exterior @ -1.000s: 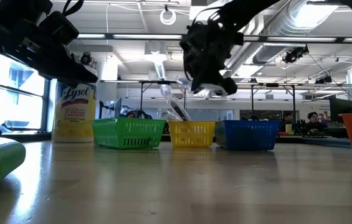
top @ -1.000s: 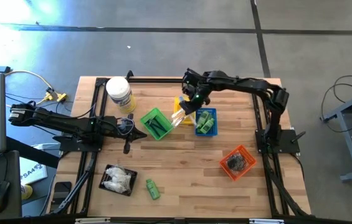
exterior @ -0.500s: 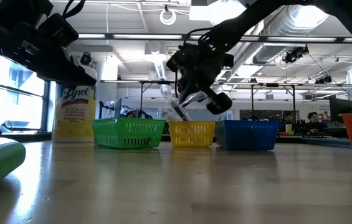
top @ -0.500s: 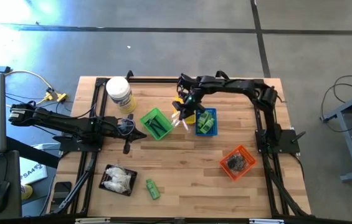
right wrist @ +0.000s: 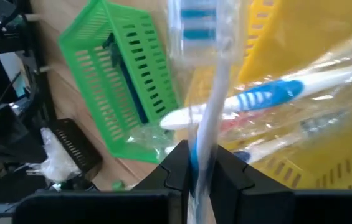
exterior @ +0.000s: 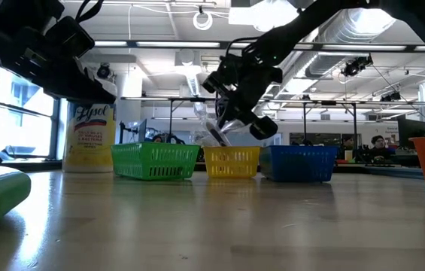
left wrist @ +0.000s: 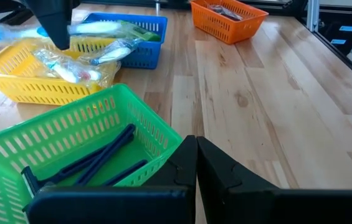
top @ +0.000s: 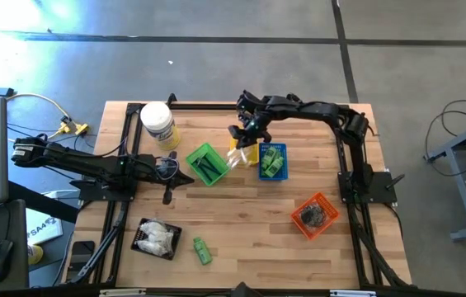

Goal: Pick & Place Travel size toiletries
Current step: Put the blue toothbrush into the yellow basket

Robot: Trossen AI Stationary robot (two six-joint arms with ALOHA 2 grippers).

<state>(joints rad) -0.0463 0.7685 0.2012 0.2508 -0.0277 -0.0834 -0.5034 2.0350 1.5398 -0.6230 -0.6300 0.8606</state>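
The wrapped toothbrush [right wrist: 208, 124] I am carrying stands between the fingers of my right claw [right wrist: 202, 163], which are pinched onto its clear handle. It hangs over the yellow basket [top: 241, 153], where more wrapped toothbrushes [left wrist: 79, 59] lie in a loose heap. The green basket [top: 204, 163] sits just beside the yellow one and holds thin dark sticks [left wrist: 95, 158]; the blue basket [top: 271, 161] on the other side holds small green bottles [top: 272, 158]. My left claw [left wrist: 195, 165] waits near the green basket with its fingers pressed together, empty. Near the table's [top: 249, 223] front edge, a green bottle [top: 202, 250] lies next to a black tray [top: 155, 238] of white packets, well apart from the orange basket [top: 314, 214].
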